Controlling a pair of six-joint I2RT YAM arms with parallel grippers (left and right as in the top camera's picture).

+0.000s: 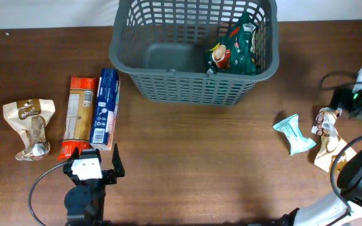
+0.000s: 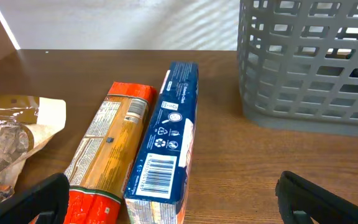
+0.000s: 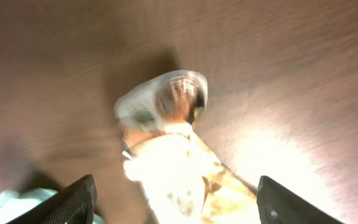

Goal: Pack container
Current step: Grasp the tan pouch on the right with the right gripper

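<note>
The dark grey lattice container [image 1: 168,85] stands at the back centre, with a green snack bag [image 1: 234,50] inside at its right end; it also shows in the left wrist view [image 2: 309,74]. My left gripper [image 1: 93,162] is open and empty, just in front of a blue box [image 1: 105,107] and an orange-red pasta pack [image 1: 77,116]. In the left wrist view the open fingers [image 2: 179,208] flank the near ends of the blue box [image 2: 166,137] and the pasta pack [image 2: 107,143]. My right gripper [image 1: 339,102] is open above a tan snack bag [image 1: 327,138]; in the blurred right wrist view its fingers [image 3: 176,202] straddle that bag [image 3: 179,168].
A tan bag with a clear window [image 1: 30,125] lies at the far left, also in the left wrist view [image 2: 11,137]. A teal packet [image 1: 295,134] lies left of the right-hand tan bag, its corner in the right wrist view [image 3: 17,202]. A cable [image 1: 39,182] loops by my left arm.
</note>
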